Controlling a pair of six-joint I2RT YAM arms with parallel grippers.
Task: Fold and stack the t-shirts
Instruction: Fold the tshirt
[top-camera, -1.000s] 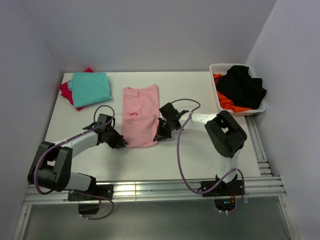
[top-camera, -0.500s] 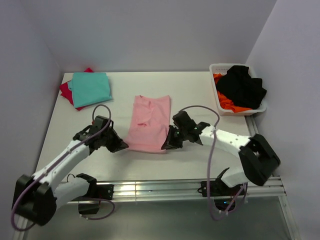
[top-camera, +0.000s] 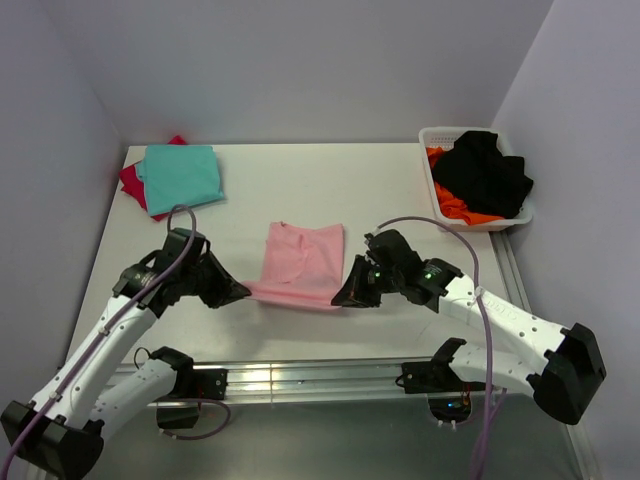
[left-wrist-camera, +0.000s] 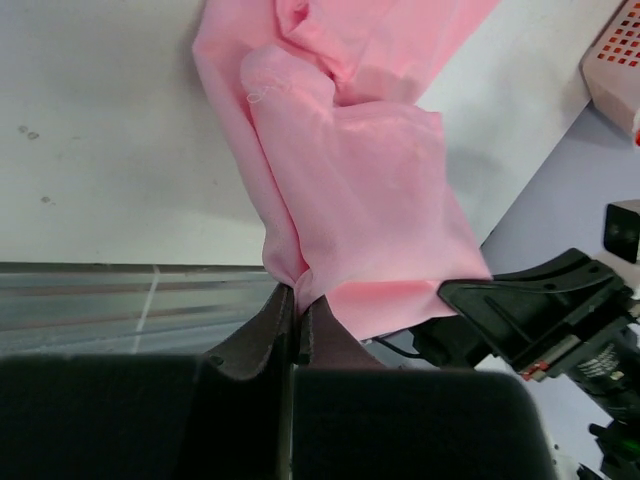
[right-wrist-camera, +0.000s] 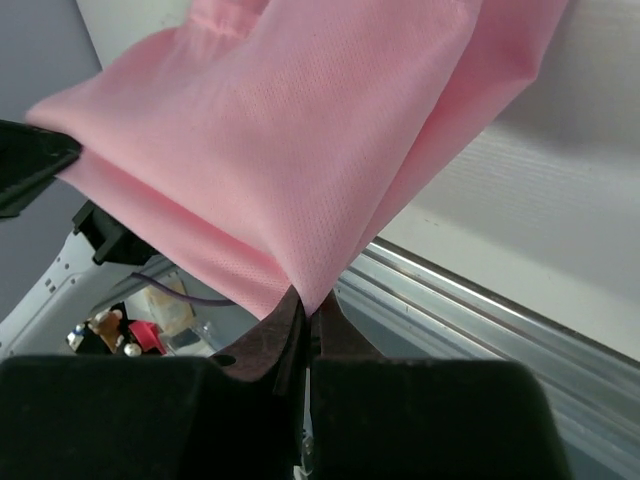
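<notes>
The light pink t-shirt (top-camera: 302, 262) hangs stretched between both grippers near the table's front edge, its far end lying on the table. My left gripper (top-camera: 238, 291) is shut on its near left corner (left-wrist-camera: 296, 283). My right gripper (top-camera: 345, 297) is shut on its near right corner (right-wrist-camera: 308, 298). The teal t-shirt (top-camera: 181, 176) lies folded at the back left on top of the red t-shirt (top-camera: 133, 183), which shows only at its edges.
A white basket (top-camera: 438, 195) with black cloth (top-camera: 485, 172) and orange cloth (top-camera: 455, 205) stands at the back right. The table's front metal rail (top-camera: 320, 378) runs just below the grippers. Walls close in the left, back and right sides.
Both grippers have drawn back toward the near edge and lifted, dragging the pink t-shirt nearer. The left gripper has shut on the shirt's corner.
</notes>
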